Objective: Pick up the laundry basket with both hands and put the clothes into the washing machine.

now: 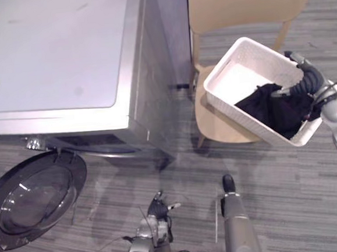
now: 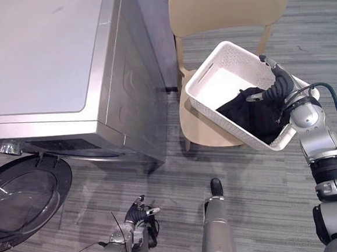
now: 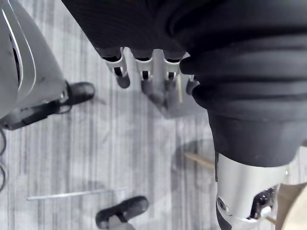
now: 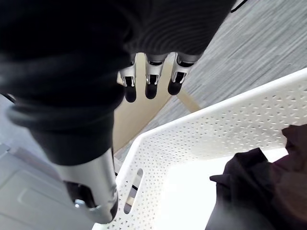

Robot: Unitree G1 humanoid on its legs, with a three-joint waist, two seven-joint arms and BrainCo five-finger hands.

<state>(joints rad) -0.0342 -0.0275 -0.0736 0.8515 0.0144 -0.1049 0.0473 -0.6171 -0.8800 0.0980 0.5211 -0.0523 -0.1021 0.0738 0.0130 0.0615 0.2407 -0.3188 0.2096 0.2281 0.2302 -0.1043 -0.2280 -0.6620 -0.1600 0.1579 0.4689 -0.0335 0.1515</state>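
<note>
While the laundry basket point(image 1: 238, 81) sits on the chair point(image 1: 246, 3) at upper right, the two-handed lift looks barely begun.
Dark clothes point(image 1: 272, 109) lie heaped in the basket's lower right half, its other half bare white. Over that heap hangs the right hand point(image 2: 273, 89), its fingers point(image 4: 150, 86) straight and slightly apart above the far rim, open and empty. At the bottom centre of the frame the left hand point(image 1: 157, 210) hangs low over the floor, well apart from the basket, fingers point(image 3: 146, 79) loose and empty. Next, I judge, each hand needs a rim or handle slot on opposite sides, so the left arm must come up and across. Filling the upper left is the washing machine point(image 1: 57, 53), its round door point(image 1: 31, 198) swung open at lower left; the chair back and the machine's near corner crowd the carrying path.
</note>
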